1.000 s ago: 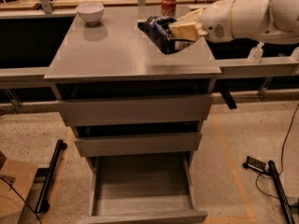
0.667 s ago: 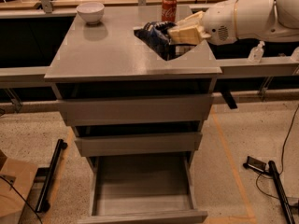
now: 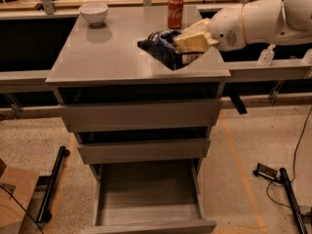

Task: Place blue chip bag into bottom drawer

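The blue chip bag (image 3: 157, 48) is riding in the air over the front right part of the cabinet top (image 3: 107, 52). Its lower corner is stopping short of the top's front edge, but I am judging it to be off the surface rather than lying on it. Its long axis is running slantwise, from the far side of the top down toward the front edge, with the crinkled foil sticking out from my fingers toward the picture's left.

My gripper (image 3: 187, 42) is sitting just beside the bag on the picture's right. It is clamping the near end of the bag between its pale fingers, and my arm is reaching in from that side.

The bottom drawer (image 3: 146, 199) is standing pulled out at the foot of the cabinet, its grey floor showing. It is lying well below the bag, nearer the camera and a little toward the picture's left. The two shallower drawers (image 3: 141, 115) are sitting partly open between the bag and that opening.

So I am reckoning the next move has to bring the bag forward past the cabinet's front edge first. After that it goes down the face of those two fronts and slightly across into the box.

The red soda can (image 3: 175, 12) and the white bowl (image 3: 93, 12) are standing at the back of the top, well out of that path.
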`<move>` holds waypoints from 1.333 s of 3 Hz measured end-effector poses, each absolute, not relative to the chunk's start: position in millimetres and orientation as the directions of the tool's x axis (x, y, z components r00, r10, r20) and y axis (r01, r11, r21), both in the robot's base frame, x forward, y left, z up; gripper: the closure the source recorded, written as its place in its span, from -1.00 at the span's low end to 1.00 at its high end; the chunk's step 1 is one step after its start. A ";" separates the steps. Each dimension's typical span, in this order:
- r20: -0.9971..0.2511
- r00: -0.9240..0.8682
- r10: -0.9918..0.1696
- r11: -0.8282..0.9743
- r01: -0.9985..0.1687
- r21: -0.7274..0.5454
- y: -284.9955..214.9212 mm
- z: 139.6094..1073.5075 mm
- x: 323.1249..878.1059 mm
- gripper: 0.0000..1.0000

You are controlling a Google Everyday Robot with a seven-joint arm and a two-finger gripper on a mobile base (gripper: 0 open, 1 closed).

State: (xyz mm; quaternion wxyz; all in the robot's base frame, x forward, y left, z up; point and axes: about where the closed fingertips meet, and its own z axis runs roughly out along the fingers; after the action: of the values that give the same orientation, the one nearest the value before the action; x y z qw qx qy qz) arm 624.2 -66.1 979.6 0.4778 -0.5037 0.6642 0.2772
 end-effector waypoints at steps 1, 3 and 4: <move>-0.912 -0.094 -0.400 0.350 -0.935 -0.057 -65.0 965.4 580.9 1.00; -0.884 -0.262 -0.387 0.379 -0.919 0.106 -49.9 866.3 503.9 1.00; -0.854 -0.346 -0.388 0.386 -0.903 0.190 -33.7 775.9 493.0 1.00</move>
State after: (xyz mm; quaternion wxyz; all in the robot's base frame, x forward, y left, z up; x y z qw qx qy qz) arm 493.0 -33.7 775.9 0.3730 -0.4336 0.7442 0.3449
